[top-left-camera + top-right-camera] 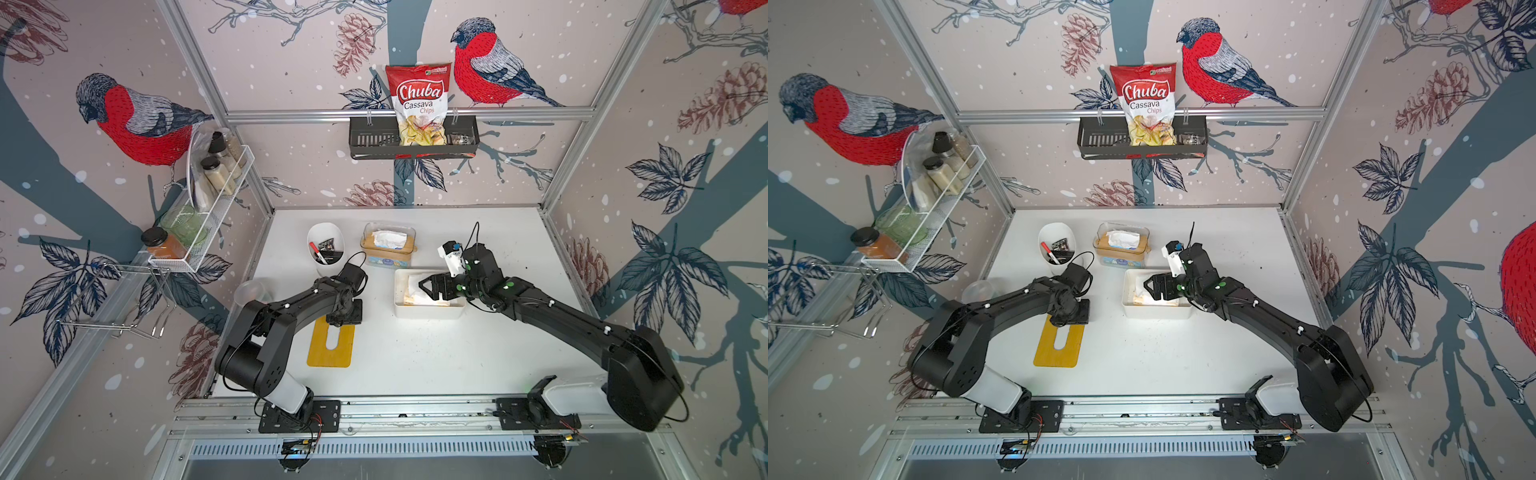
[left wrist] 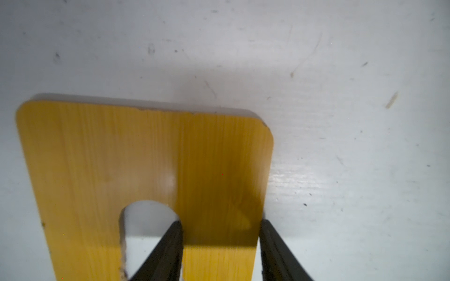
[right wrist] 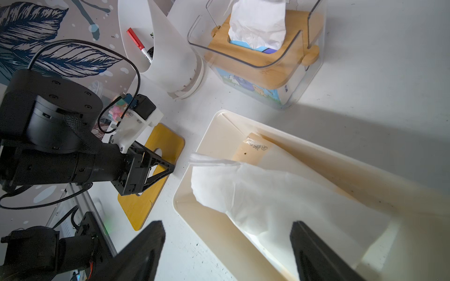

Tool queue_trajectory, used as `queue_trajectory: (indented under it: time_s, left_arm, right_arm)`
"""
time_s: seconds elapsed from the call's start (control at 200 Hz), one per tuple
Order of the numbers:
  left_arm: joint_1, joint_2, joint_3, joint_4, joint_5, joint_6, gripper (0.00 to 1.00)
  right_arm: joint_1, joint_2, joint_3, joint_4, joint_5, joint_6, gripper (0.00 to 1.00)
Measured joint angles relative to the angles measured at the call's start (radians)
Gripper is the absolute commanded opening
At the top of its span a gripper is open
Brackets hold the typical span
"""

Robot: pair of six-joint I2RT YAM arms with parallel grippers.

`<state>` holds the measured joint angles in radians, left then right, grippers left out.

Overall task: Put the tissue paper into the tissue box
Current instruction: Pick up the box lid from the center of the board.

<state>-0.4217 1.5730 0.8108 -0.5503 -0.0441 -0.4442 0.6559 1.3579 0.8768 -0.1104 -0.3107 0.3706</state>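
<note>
Because the tissue paper (image 3: pixel 267 202) is lying in the white tray (image 1: pixel 428 311), mid-frame in a top view, the right gripper (image 3: pixel 227 226) is hovering spread above it; the left gripper (image 2: pixel 220 222) is pinching the yellow lid (image 2: pixel 109 158).

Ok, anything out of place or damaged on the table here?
The yellow slotted lid lies loose on the table, away from the clear tissue box, the left hand straddling one strip. One corner looks chipped.

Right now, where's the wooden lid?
In both top views the lid lies flat on the table, left of centre, beside the white tray and under the left gripper.
</note>
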Motion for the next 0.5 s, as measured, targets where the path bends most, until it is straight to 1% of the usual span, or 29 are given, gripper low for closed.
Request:
queue_trajectory:
  time_s: [0.21, 0.5]
  left_arm:
    - [0.0, -0.027, -0.009, 0.015, 0.005, 0.008, 0.5]
    - [0.0, -0.066, -0.018, 0.042, 0.062, 0.027, 0.5]
  right_arm:
    - [0.001, 0.019, 0.01, 0.0, -0.003, 0.003, 0.86]
    - [0.001, 0.043, 0.047, -0.005, -0.003, 0.007, 0.86]
